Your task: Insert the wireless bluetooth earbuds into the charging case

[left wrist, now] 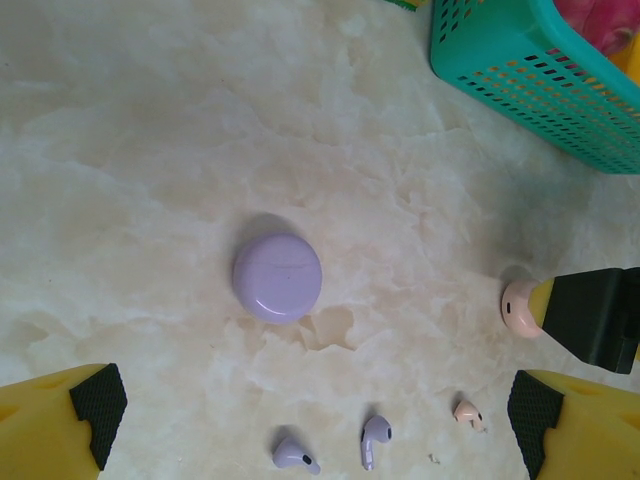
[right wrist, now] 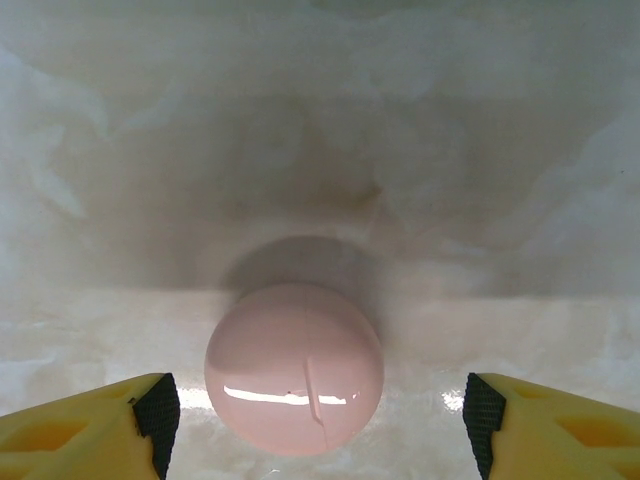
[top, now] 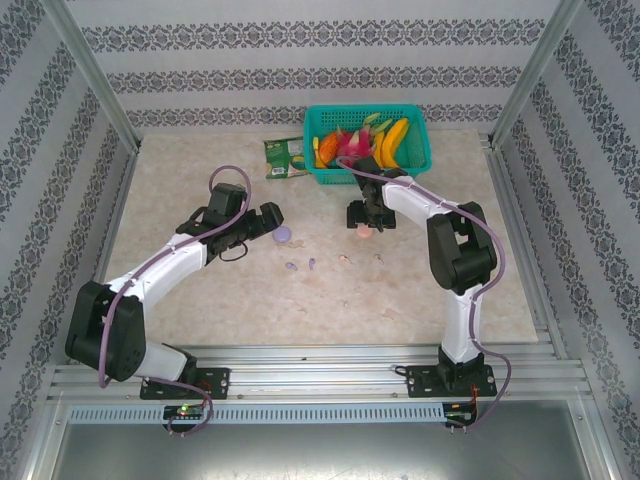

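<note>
Marble table (top: 200, 300) from above. Teal basket (top: 418, 150) of fruit (top: 395, 140) at twelve o'clock. The left gripper (top: 272, 218) sits at eleven o'clock of a lavender case (top: 283, 235); the right gripper (top: 365, 215) hangs over a pink case (top: 365, 229). Tiny earbuds (top: 312, 263) lie at their six o'clock.

Basket (left wrist: 540, 80) behind, earbuds (left wrist: 376, 437) before case (left wrist: 277, 277) — second case (right wrist: 294, 368) rightward

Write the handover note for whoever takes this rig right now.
Left gripper: open, empty, near the purple case.
Right gripper: open, jaws either side of the pink case, not touching.
Two purple earbuds and at least one pink earbud lie loose on the table.
Done: nothing inserted; both cases look shut.
Left to do: open the cases, seat each earbud.
</note>
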Robot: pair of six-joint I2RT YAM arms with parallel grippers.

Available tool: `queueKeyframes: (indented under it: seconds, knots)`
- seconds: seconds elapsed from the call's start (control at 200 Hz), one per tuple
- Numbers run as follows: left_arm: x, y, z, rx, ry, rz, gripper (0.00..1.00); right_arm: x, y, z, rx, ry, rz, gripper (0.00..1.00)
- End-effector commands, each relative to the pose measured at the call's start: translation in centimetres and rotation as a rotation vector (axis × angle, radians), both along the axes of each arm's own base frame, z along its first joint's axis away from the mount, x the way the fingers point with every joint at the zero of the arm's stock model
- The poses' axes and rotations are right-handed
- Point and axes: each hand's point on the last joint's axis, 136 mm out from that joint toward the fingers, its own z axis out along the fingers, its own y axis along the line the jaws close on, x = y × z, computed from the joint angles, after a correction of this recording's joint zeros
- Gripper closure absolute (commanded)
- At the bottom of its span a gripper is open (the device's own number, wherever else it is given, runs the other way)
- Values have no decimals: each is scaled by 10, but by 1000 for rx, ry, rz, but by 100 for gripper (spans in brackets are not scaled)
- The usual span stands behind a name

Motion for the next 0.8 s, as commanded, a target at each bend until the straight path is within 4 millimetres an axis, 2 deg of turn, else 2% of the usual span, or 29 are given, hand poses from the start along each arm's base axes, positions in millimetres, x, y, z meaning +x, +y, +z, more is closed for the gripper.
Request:
queueKeyframes:
  seconds: [0.0, 0.52, 0.794]
  knots:
    - [7, -11, 11, -25, -22, -14, 0, -2, 6, -3, -20, 19, 43, 24]
    - [9, -21, 16, -28, -31, -34, 0, -5, 9, -20, -20, 56, 58, 30]
    - [8, -24, 15, -27, -29, -37, 0, -7, 9, -23, -18, 60, 59, 33]
